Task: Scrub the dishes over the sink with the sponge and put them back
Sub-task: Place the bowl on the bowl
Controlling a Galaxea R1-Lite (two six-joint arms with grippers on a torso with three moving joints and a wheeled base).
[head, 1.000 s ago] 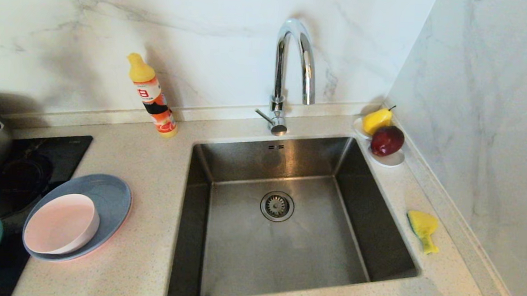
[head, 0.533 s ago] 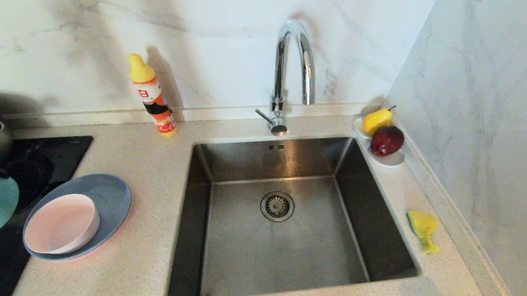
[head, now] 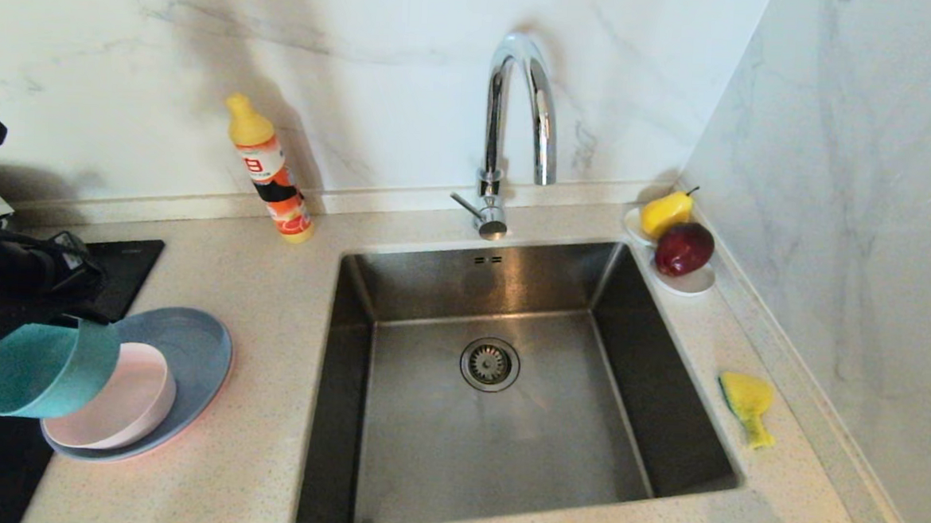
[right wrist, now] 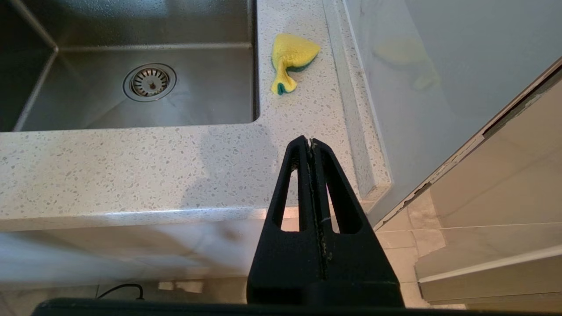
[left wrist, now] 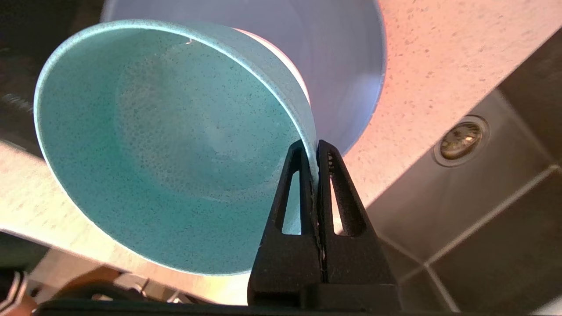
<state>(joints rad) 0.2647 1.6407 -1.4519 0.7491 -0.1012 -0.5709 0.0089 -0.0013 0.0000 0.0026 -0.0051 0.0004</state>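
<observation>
Clearly, the left gripper (left wrist: 312,147) is clamped on the teal bowl (left wrist: 167,149) rim, above the pale pink bowl (head: 119,403). Right gripper (right wrist: 310,142) hangs closed, empty.

Teal bowl (head: 45,371): was low at the left edge, half out of sight; now higher and further in, tipped on its side over the pink bowl (head: 120,399).
Left hand (left wrist: 315,151): has come into sight, pinching the teal bowl's rim.

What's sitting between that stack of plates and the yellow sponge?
In the head view, the sink fills nearly the whole stretch between the blue-grey plate and the sponge. Its basin is bare except for the drain strainer; only strips of countertop flank it.
</observation>
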